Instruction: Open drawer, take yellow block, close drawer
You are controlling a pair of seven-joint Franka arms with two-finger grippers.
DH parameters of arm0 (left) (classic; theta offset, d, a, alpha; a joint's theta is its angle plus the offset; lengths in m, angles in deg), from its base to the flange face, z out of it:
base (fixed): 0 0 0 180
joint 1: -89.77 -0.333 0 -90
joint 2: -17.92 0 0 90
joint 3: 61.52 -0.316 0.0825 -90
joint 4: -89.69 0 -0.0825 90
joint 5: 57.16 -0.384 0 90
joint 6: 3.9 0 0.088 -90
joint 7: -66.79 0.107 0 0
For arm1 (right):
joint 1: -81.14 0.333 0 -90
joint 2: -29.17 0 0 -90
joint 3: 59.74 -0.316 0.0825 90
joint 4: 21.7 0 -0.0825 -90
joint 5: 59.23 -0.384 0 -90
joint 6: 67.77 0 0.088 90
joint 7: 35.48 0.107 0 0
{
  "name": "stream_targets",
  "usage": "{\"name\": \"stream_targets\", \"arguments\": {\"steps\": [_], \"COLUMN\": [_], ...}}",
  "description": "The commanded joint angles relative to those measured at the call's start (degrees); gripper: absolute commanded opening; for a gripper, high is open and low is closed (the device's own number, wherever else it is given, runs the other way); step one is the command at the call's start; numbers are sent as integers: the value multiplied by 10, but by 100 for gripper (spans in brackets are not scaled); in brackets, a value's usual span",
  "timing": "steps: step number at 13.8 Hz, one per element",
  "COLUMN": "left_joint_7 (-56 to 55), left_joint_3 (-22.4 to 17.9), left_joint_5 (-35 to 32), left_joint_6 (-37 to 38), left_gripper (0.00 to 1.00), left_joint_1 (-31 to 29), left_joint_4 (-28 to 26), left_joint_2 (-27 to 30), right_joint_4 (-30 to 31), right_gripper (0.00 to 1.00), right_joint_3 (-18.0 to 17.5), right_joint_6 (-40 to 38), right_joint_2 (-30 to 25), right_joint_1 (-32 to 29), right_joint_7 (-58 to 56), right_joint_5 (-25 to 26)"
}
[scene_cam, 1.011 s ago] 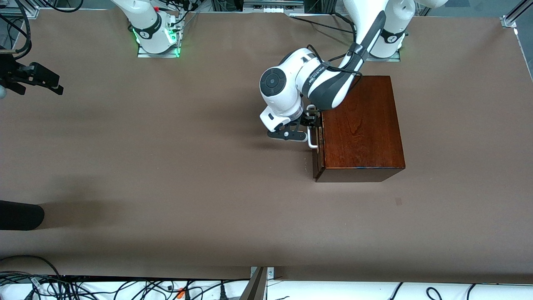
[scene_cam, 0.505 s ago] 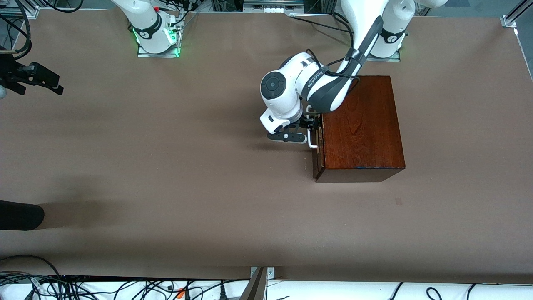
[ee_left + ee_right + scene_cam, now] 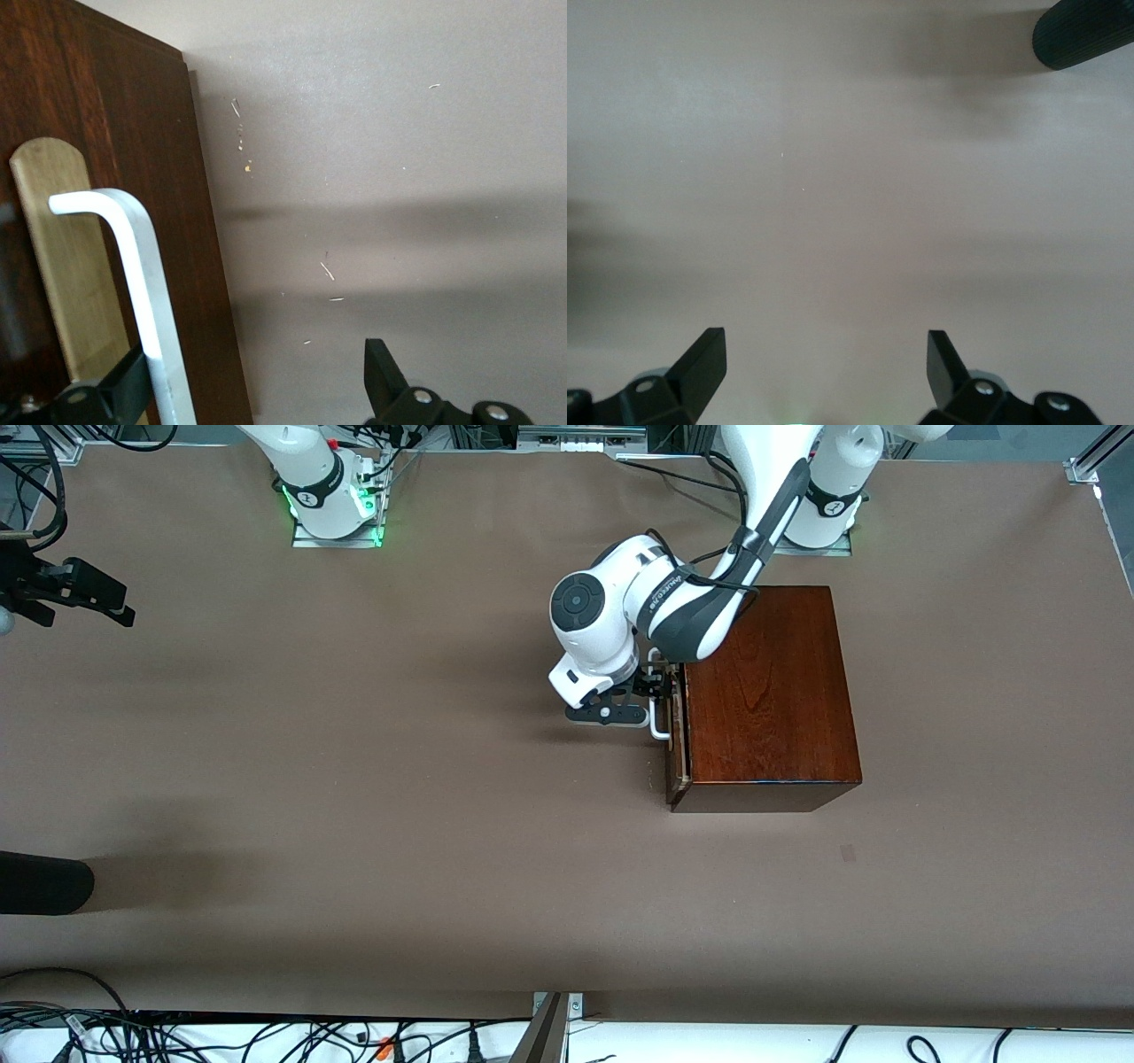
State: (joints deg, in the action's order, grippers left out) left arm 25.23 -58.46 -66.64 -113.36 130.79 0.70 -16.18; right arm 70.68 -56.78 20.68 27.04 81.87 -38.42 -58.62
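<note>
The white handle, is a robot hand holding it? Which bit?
Not squeezed. The left hand is open, one finger hooked inside the white handle at its straight bar. The right hand holds nothing.

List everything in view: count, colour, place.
box: 1, dark reddish-brown wood, on the table toward the left arm's end.
drawer: 1, same wood, in the box's face toward the right arm's end, open just a crack.
handle: 1, white bar, on the drawer front.
table: 1, brown.
cylinder: 1, black, at the table edge at the right arm's end.
yellow block: none visible.
left gripper: 1, black, open, one finger hooked between handle and drawer front.
right gripper: 1, black, open, waiting over bare table at the right arm's end.
</note>
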Motion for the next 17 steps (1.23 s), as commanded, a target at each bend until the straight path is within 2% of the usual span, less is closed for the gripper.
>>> {"name": "stream_targets", "arguments": {"steps": [1,9,14,17], "left_joint_7": [-25,-25,-24,-25], "left_joint_3": [3,3,3,3], "left_joint_5": [0,44,43,45], "left_joint_6": [-30,-69,-68,-68], "left_gripper": [100,100,100,100], "left_joint_1": [16,27,45,45], "left_joint_4": [2,21,26,47], "left_joint_2": [-8,-18,-23,-25], "right_joint_4": [1,1,1,1], "right_gripper": [100,100,100,100], "right_joint_3": [-8,-8,-8,-8], "right_joint_6": [-1,-3,-3,-3], "right_joint_2": [-7,-7,-7,-7], "right_joint_1": [-9,-9,-9,-9], "right_joint_7": [-8,-8,-8,-8], "right_joint_5": [3,3,3,4]}}
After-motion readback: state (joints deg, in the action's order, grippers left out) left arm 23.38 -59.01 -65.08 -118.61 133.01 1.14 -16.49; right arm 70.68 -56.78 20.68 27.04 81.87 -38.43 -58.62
